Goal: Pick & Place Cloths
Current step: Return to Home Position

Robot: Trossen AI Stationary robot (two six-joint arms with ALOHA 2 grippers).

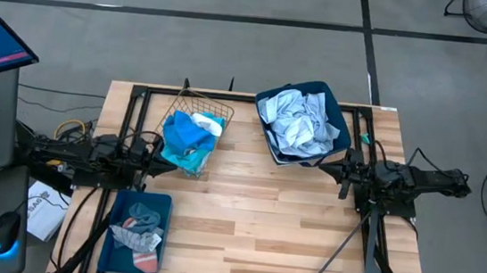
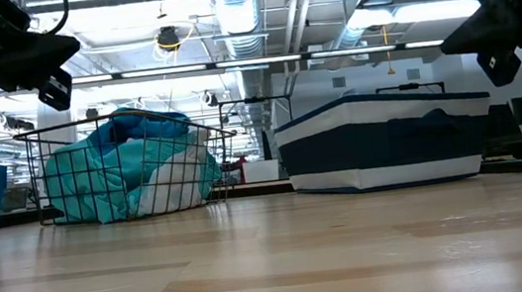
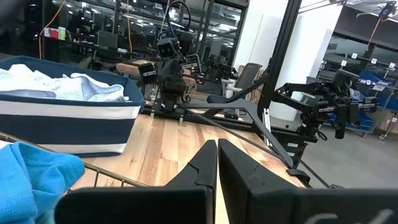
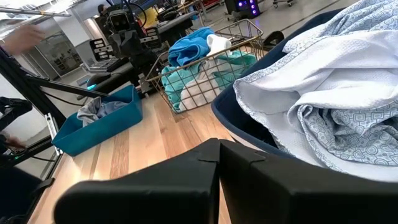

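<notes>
Now both are pinched closed and empty: the wire basket (image 1: 201, 108) of cloths (image 1: 185, 135) lies just ahead of your left gripper (image 3: 217, 149), the navy bin (image 2: 383, 166) beside your right gripper (image 4: 219, 147).

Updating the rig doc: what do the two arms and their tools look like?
The left arm and right arm are matte black, built of chunky jointed links with thin black cables looping alongside. The left tool and right tool each have two flat, wedge-shaped black fingers tapering to a point. No markings show.
</notes>
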